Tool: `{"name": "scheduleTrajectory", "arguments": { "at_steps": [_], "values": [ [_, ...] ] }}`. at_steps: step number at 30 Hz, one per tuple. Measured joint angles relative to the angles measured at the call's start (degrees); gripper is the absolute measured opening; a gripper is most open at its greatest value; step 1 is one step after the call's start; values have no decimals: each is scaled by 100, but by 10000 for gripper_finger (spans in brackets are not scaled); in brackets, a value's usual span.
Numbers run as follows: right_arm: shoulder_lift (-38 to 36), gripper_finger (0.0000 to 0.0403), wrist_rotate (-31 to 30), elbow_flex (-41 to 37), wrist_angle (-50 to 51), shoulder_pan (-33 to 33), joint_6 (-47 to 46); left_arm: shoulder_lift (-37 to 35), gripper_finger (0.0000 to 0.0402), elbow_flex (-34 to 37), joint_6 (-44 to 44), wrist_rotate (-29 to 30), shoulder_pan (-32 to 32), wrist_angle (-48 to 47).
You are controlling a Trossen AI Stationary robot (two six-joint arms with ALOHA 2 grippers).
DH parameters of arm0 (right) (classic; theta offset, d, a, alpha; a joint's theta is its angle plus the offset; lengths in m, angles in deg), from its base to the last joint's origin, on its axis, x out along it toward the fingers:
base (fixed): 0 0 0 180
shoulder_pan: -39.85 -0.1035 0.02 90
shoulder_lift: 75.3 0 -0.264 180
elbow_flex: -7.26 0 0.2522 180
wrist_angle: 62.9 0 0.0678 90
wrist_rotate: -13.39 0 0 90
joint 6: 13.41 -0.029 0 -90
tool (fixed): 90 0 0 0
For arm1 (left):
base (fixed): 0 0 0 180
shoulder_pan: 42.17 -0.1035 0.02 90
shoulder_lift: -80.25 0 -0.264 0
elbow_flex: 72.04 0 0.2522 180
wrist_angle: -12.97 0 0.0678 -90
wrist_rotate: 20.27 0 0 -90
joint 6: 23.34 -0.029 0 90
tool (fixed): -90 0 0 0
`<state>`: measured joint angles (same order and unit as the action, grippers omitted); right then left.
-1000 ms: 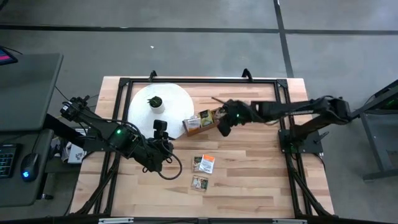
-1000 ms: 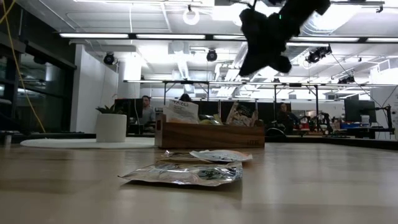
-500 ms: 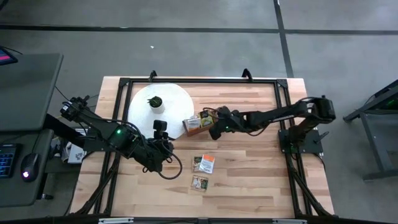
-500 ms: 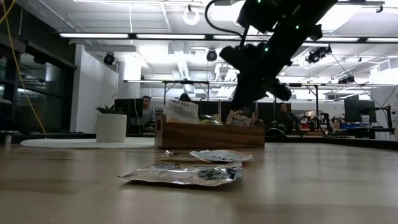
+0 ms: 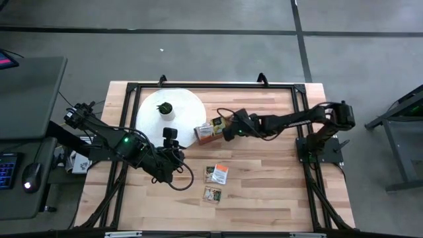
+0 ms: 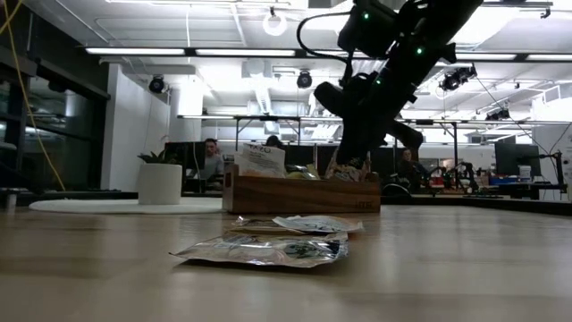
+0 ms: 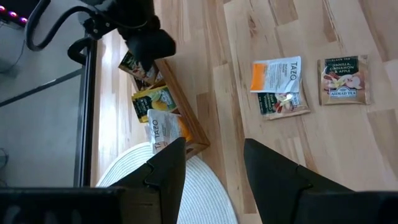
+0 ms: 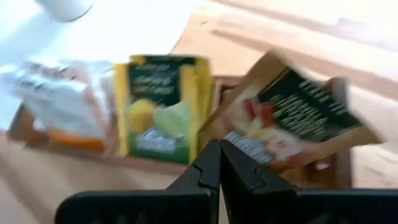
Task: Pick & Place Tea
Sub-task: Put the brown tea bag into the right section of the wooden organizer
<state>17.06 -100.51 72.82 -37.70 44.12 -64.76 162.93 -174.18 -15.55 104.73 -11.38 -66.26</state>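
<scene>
A long brown wooden box (image 5: 215, 128) lies beside the white disc (image 5: 173, 118). Tea sachets stand in it: orange-and-white (image 8: 62, 106), green-and-yellow (image 8: 163, 109) and a tilted brownish one (image 8: 292, 118). More tea lies flat on the table: an overlapping pair (image 5: 217, 174) and a single sachet (image 5: 211, 194). My right gripper (image 8: 219, 149) is shut, slanting down over the box's right end (image 6: 350, 159), its tips between the green-and-yellow and brownish sachets. My left gripper (image 7: 214, 162) hangs open above the table, left of the loose sachets, with nothing between its fingers. My right gripper's shut fingertips (image 8: 211, 163) stand at the lower edge of the brownish sachet (image 8: 249, 146) in the box, coming slanting down from the table's right. Whether they touch it, I cannot tell.
The white round disc carries a small green plant in a white pot (image 5: 164, 108). A black frame (image 5: 198, 85) runs along the table's far edge and sides. Bare wood lies right of and in front of the loose sachets.
My right gripper has come down and toward the table's left, from high above the box to its right end, rolling its wrist as it sank. It has stayed shut. The sachets on the table have not moved.
</scene>
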Motion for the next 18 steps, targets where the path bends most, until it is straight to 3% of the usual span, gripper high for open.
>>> {"name": "scheduleTrajectory", "arguments": {
  "at_steps": [18],
  "values": [
    [132,0,64,-11,88,326,-160,0,158,-2,2,-7,0,-7]
  ]
}}
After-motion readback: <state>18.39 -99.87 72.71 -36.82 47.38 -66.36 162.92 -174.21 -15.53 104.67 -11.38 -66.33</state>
